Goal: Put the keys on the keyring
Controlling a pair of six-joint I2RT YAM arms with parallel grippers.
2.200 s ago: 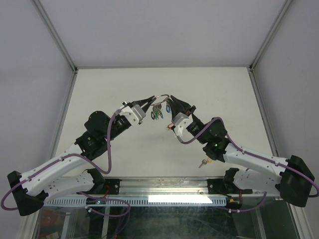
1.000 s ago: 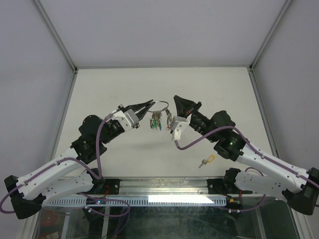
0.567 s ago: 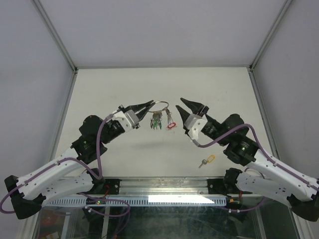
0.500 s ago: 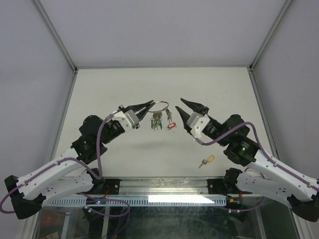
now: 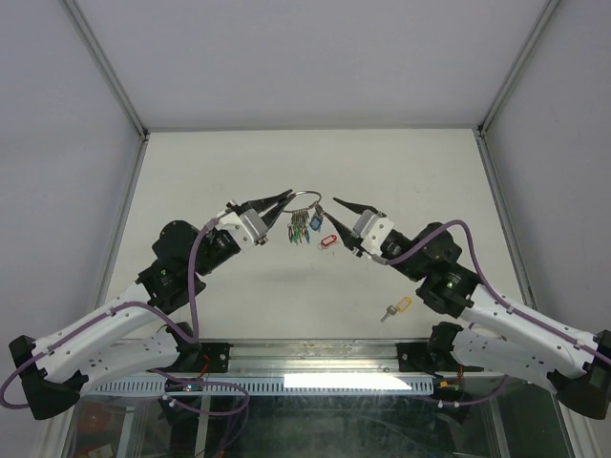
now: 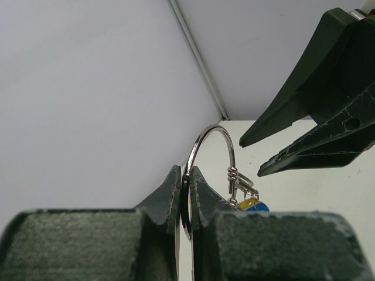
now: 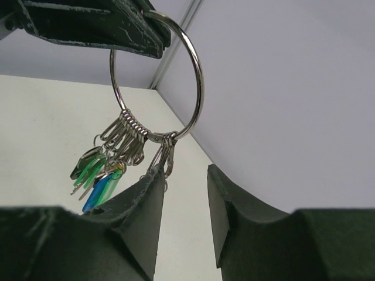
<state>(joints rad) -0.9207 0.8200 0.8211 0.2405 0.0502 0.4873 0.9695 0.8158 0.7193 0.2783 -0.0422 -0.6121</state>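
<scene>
looks like a robotics lab cell: two arms (image 5: 124,324) on a rail (image 5: 315,358), white tabletop (image 5: 191,162) boxed in by grey panels (image 5: 315,57) and aluminium framing (image 5: 105,67).

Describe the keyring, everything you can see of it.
The keyring is one thin, shiny silver wire loop, apparently metal, held upright in the air. The left gripper is shut on its rim, near the top. A bunch of keys with green and blue heads hangs from its lowest part on small rings. The right gripper stands open just below it; whether it touches the loop is unclear.
</scene>
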